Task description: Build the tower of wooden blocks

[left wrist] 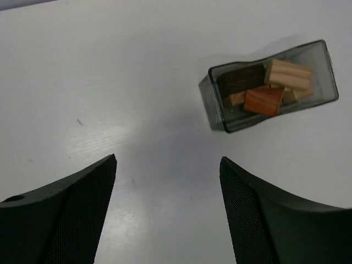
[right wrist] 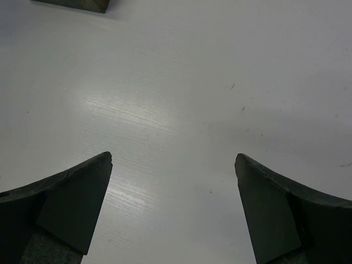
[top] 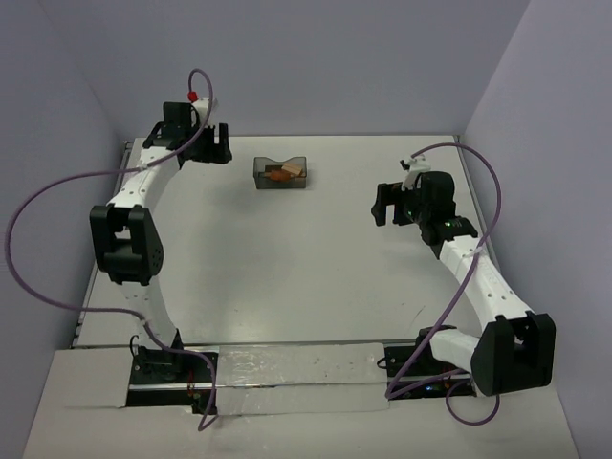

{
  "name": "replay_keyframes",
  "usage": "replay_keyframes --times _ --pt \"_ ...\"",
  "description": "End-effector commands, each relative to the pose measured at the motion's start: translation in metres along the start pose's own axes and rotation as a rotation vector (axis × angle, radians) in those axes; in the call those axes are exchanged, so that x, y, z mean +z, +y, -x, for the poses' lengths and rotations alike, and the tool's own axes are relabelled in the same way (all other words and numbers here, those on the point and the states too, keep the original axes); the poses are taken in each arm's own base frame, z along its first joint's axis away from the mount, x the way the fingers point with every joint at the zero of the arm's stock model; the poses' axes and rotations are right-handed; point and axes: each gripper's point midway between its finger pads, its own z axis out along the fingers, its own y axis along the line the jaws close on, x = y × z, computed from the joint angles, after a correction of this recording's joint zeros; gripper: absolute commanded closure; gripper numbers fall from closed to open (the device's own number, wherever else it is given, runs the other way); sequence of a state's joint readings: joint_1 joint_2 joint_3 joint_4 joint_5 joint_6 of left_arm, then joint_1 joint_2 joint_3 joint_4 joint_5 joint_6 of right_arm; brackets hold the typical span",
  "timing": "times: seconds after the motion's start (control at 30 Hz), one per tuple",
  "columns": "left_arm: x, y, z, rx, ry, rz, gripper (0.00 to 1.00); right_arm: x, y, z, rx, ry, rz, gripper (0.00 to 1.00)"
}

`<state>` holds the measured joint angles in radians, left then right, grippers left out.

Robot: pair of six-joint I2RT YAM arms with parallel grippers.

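Several wooden blocks (left wrist: 289,74) are lying jumbled inside the dark bin (left wrist: 329,74) on the tabletop (left wrist: 110,82), while the left fingers (left wrist: 71,209) and right fingers (right wrist: 71,203) are hovering wide apart, holding nothing.

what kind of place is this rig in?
Probably a lab test cell: white table boxed by plain walls, left arm and right arm bolted at its edge, a small bin of wood blocks.

bin (right wrist: 71,4) cut off at top edge, lower blocks (left wrist: 236,99) partly buried under others
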<state>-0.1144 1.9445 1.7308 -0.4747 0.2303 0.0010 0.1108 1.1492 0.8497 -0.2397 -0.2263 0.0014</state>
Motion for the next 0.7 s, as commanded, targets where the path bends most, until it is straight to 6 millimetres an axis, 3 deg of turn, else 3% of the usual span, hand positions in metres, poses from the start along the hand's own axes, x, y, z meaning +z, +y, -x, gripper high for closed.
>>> replay_keyframes --times 0.0,0.23,0.67 --pt "0.031 -0.013 0.009 -0.046 0.025 -0.026 0.19 0.004 -0.005 0.009 -0.020 -0.023 -0.023 0.00" --pt "0.070 -0.020 0.002 -0.112 0.046 -0.017 0.18 0.010 -0.009 0.005 -0.016 0.001 -0.035 0.00" --pt "0.110 -0.030 -0.026 -0.131 0.106 -0.010 0.20 0.021 -0.012 -0.002 -0.007 0.043 -0.043 0.00"
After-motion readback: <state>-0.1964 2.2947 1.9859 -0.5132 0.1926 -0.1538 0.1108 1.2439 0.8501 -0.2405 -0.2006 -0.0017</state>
